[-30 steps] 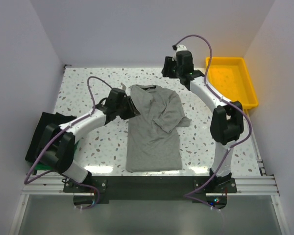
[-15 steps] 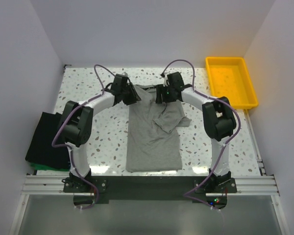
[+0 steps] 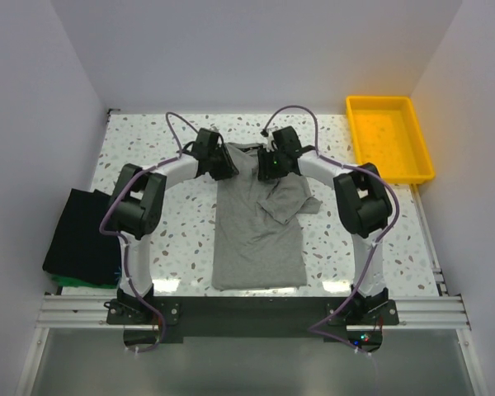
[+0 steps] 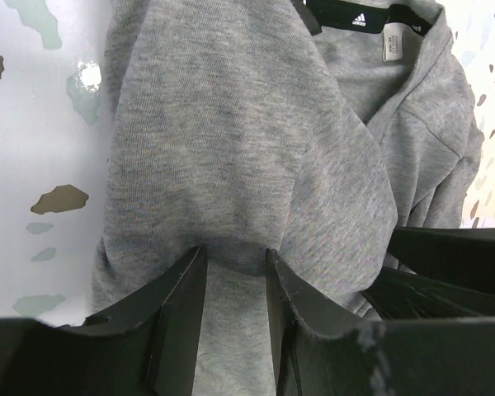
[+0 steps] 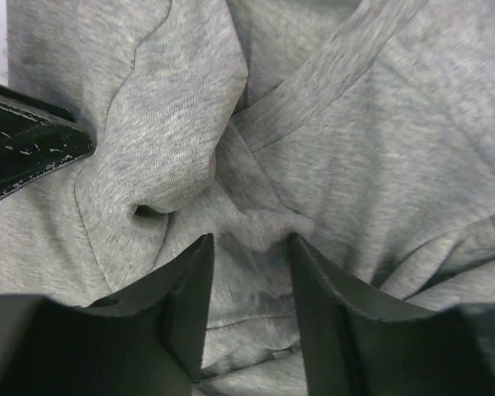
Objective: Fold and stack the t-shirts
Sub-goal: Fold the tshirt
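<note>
both jaws swung in onto the one grey t-shirt [image 3: 256, 239]: left jaws part open over it, right jaws' grip unclear.

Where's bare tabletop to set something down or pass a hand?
Free: speckled tabletop between the heather-grey t-shirt and the right arm; the strip between shirt and left arm; the far-left corner beyond that arm. Crowded: the shirt's collar end, where both arms' jaws meet, and the left edge, with folded black shirts.
</note>
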`<state>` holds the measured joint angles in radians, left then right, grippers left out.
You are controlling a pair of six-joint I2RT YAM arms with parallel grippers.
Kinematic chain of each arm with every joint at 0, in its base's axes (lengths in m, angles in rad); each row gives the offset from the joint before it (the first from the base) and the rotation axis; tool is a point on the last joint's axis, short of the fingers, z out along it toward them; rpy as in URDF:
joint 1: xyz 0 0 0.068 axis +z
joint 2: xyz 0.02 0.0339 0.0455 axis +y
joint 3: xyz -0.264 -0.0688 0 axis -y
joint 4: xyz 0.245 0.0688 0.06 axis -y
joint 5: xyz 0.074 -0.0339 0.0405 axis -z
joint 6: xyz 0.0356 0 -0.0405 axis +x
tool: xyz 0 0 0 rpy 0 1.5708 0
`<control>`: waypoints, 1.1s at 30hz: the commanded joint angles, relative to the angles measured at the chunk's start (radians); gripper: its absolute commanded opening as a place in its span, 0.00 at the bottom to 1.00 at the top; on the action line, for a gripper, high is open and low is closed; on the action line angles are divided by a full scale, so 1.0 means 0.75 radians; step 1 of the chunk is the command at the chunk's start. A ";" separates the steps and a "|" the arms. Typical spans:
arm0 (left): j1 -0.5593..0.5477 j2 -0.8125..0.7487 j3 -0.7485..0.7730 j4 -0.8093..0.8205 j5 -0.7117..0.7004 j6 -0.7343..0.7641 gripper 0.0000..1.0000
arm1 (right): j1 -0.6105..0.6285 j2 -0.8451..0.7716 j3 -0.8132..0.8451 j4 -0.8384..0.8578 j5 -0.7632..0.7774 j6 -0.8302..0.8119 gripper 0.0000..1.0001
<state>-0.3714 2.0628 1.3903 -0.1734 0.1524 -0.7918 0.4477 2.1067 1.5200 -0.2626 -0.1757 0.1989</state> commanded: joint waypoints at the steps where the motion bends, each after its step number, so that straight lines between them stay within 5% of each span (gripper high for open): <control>1: 0.010 0.009 0.053 0.041 -0.001 0.031 0.39 | 0.011 0.020 0.043 0.019 0.003 -0.010 0.44; 10: 0.021 0.023 0.046 0.037 -0.005 0.035 0.39 | 0.013 -0.068 0.000 0.025 0.062 0.029 0.05; 33: 0.033 0.039 0.036 0.027 -0.007 0.033 0.39 | 0.023 -0.598 -0.366 -0.073 0.314 0.205 0.00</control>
<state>-0.3599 2.0834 1.3903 -0.1730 0.1524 -0.7891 0.4583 1.7145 1.2617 -0.2794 -0.0090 0.3218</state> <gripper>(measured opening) 0.391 0.013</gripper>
